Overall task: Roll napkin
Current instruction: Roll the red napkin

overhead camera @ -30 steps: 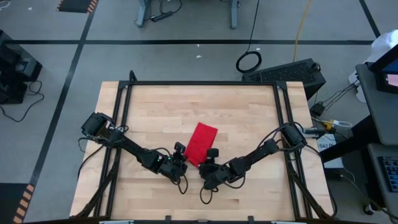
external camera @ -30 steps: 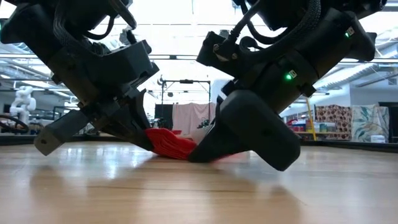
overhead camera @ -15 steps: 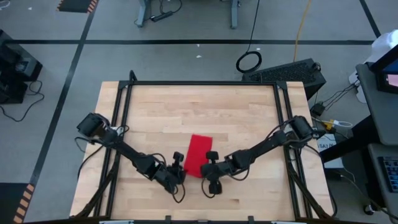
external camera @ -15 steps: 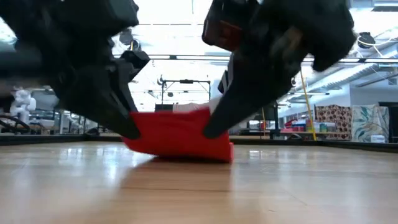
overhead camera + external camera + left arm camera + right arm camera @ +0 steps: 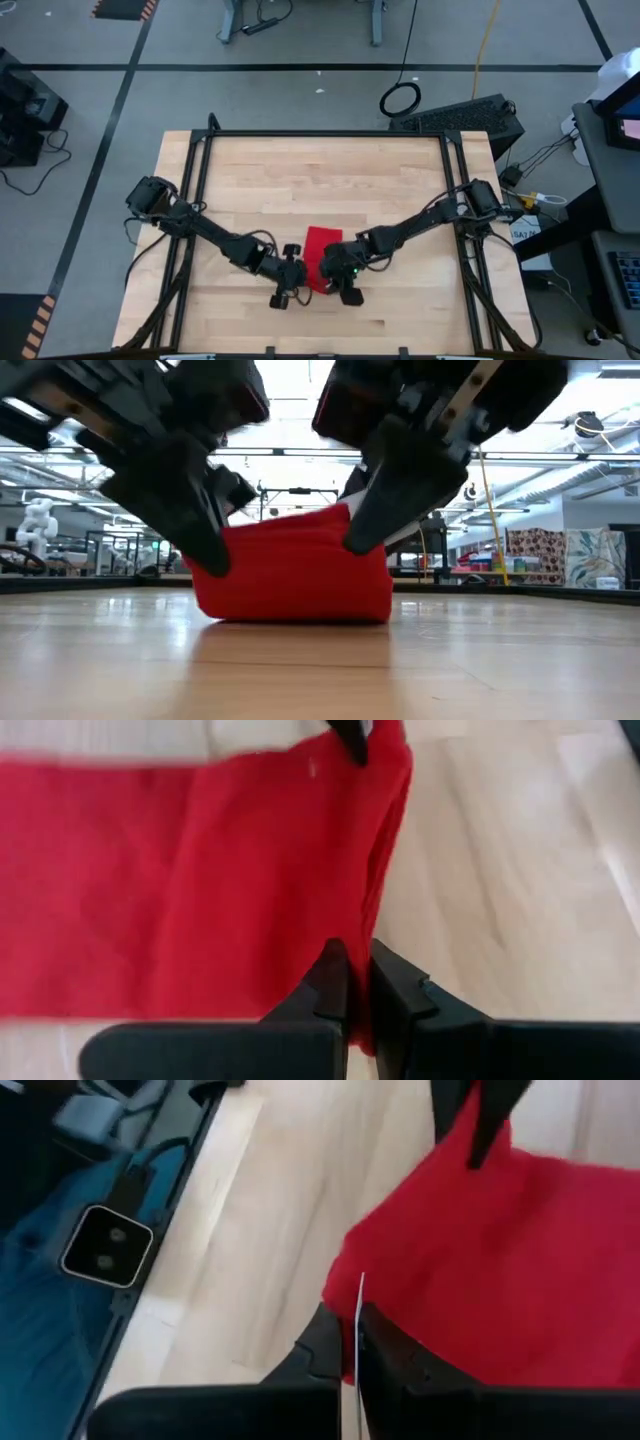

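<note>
Both grippers are pinching the bright red soft fabric napkin (image 5: 322, 252) near the wooden tabletop's (image 5: 300, 170) front edge: left gripper (image 5: 358, 982) clenched on one corner, right gripper (image 5: 352, 1342) on the other.

Napkin (image 5: 322, 256): no longer lies long and flat toward mid-table; now shorter in the high view, its near edge lifted and folded over, standing taller in the low view.
Left gripper (image 5: 291, 272): shifts toward the table's near edge, pinching the napkin's left corner.
Right gripper (image 5: 343, 273): goes from part-open to clamped on the right corner.
</note>
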